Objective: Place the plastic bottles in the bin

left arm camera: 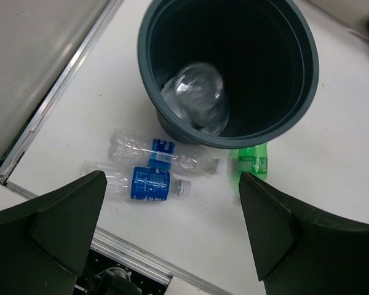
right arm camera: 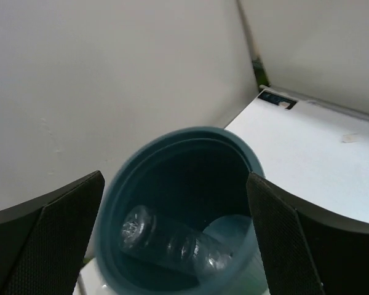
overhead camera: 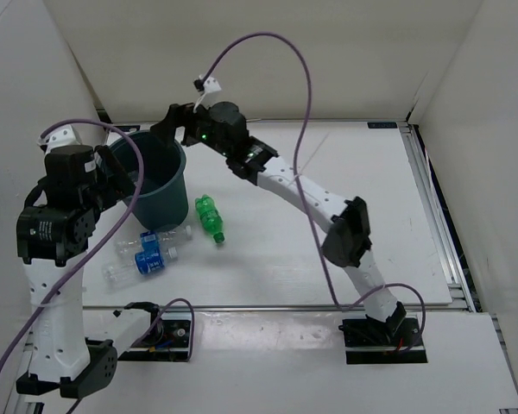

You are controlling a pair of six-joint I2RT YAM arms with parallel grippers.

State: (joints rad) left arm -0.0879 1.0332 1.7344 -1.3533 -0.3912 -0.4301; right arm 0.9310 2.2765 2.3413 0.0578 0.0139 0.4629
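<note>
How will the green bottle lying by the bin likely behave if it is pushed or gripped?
The green bottle lies on its side, round-bodied, so a sideways push would probably roll it. It looks see-through and empty, so likely light. Its thin ribbed wall may dent under a firm squeeze.

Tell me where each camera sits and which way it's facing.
Top external: above and behind the bases, looking down on the table; left arm and right arm show.
Left wrist: above the bin, facing down; the left gripper, open, fills the bottom corners.
Right wrist: over the bin, looking in, wall beyond; the right gripper frames it.
Shared: both wrist views show the clear bottle inside the bin.
</note>
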